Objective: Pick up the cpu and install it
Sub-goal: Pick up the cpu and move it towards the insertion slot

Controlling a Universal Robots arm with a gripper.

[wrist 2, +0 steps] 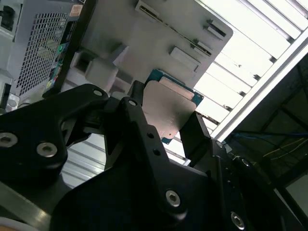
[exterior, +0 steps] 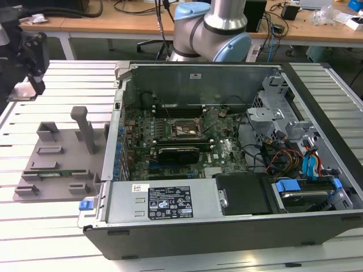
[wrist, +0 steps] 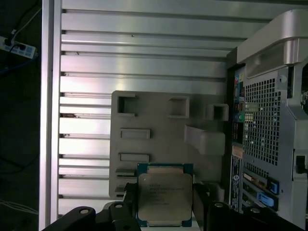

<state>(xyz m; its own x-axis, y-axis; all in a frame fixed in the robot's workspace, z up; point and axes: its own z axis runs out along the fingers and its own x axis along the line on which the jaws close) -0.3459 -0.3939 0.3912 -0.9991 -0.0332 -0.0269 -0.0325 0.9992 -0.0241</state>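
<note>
And there's the cpu (wrist: pixel 165 199), clamped square between the two black fingers (wrist: pixel 129 195) of the tool (wrist: pixel 166 204), one finger pressed against each opposite edge and the silvery lid facing the first wrist camera. The thin blue-green rim peeks out around that lid. The second wrist view catches the same chip from the other side, tilted, with the dark fingers gripping it at both flanks. Beyond the chip lies the grey fixture tray (wrist: pixel 159 130) with its rectangular pockets and raised blocks, flat on the slatted metal surface (wrist: pixel 144 48). In the exterior view the tool (exterior: pixel 33 62) hangs at the far left, past the tray's far edge and well apart from the open computer case (exterior: pixel 227 218). The tray's upright post (exterior: pixel 85 127) stands just beside the case wall. Inside the case, the dark square socket frame (exterior: pixel 184 129) sits in the middle of the green motherboard (exterior: pixel 227 150) with nothing seated in it, while the arm's pale blue joint (exterior: pixel 212 28) looms behind the case.
</note>
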